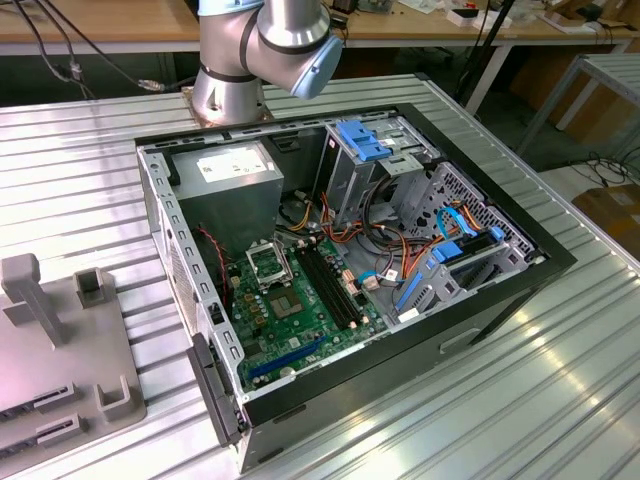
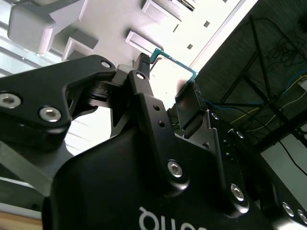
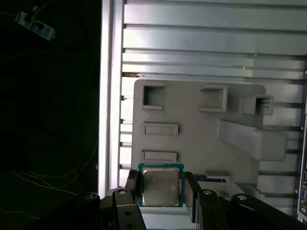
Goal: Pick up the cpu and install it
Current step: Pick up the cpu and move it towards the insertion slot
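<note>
Small flat square cpu [image 3: 160, 186], silver-grey metal top w/ green rim, sits betw. jaws of black two-finger gripper [image 3: 162, 181], over pale grey moulded holder tray [image 3: 201, 139]. Jaws narrow, pressed on both cpu edges; looks gripped.

Progress: pick stage only, install not done. Silver-framed socket [image 1: 268, 263], at 11 o'clock on green motherboard [image 1: 300, 320], looks unfilled. In exterior view, tray at 8 o'clock of open PC case [image 1: 560, 255] on ribbed metal table [image 1: 560, 400].

Unclear: whether cpu is lifted off tray. Grey robot arm [image 1: 250, 50] cut off by frame edge in exterior view.

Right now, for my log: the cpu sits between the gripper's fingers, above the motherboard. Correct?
Not quite. The cpu sits between the gripper's fingers, but above the grey tray, not the motherboard. The first wrist view shows this.
</note>
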`<act>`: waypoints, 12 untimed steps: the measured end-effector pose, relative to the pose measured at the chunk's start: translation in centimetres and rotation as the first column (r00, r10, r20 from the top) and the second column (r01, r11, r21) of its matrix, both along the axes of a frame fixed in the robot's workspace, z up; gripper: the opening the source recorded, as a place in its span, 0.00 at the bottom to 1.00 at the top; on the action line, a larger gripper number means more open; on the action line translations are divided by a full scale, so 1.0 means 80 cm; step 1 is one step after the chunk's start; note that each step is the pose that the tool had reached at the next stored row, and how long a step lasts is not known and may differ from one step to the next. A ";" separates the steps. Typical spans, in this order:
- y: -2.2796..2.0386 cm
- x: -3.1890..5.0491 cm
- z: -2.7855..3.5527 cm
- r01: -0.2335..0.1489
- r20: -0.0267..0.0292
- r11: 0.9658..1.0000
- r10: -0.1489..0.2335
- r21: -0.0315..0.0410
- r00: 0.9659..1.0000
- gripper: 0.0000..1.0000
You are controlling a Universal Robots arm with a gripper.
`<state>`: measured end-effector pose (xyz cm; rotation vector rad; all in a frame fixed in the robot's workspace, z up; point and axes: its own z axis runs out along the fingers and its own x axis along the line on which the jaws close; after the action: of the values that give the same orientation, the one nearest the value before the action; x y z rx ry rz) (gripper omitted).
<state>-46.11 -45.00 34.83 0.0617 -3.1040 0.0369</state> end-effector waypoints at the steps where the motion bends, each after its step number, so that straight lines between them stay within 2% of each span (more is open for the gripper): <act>1: 0.0000 0.000 0.0007 0.000 0.000 1.000 0.000 0.000 1.000 0.47; 9: 0.0000 0.000 0.0050 0.000 -0.002 1.000 0.000 0.000 1.000 0.47; 12: 0.0000 0.000 0.0096 0.000 -0.002 1.000 0.000 0.000 1.000 0.47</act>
<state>-46.10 -45.00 35.60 0.0617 -3.1020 0.0364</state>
